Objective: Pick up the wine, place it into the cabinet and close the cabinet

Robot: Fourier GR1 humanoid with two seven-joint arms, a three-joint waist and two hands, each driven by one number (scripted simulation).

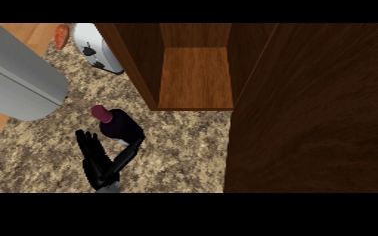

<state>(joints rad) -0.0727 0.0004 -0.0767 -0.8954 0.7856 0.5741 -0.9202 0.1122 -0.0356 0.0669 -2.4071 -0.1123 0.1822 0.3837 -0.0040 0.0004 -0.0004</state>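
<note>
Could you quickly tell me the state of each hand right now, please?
Left hand: open, fingers straight, thumb beside the wine bottle.
Right hand: not in view.

View: there is only one, the head view.
Looks from: high up, where the robot's head is.
Faces: steeply down at the counter.
How near: close; the open cabinet fills 12 o'clock, and its door fills 3 o'clock.
Low edge: one hand comes in at 7 o'clock.
Shared part: no second view to share with.
</note>
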